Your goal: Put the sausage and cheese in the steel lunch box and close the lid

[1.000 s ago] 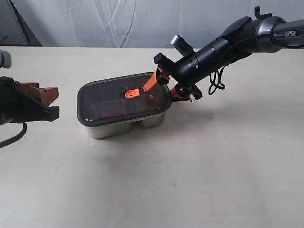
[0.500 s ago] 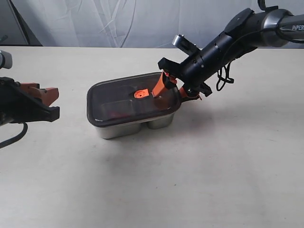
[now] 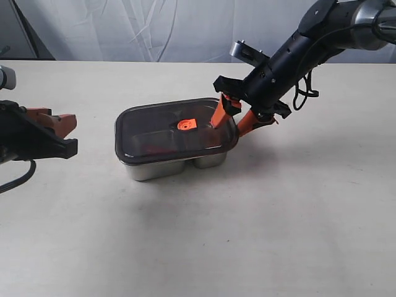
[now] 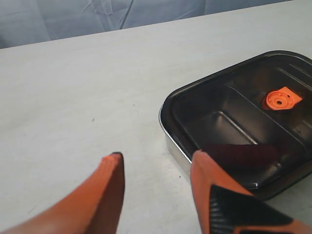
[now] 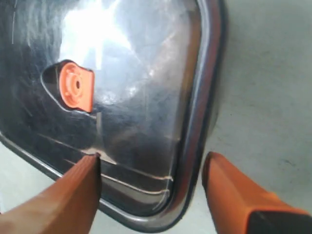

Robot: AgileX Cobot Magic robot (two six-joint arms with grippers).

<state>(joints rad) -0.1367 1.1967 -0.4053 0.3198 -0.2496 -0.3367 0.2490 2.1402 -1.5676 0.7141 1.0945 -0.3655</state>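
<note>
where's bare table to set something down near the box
The wide pale table in front of the shiny steel lunch box is bare. So is the strip between the box and the open left gripper. Crowded: the box's end where the open right gripper straddles the edge of the dark translucent lid.

— Bright, even light; a soft shadow beside the lunch box (image 3: 154,168) on the table (image 3: 247,235).
— Yes. White glare on the lid (image 5: 126,87); the close orange fingers (image 5: 63,195) are blurred.
</note>
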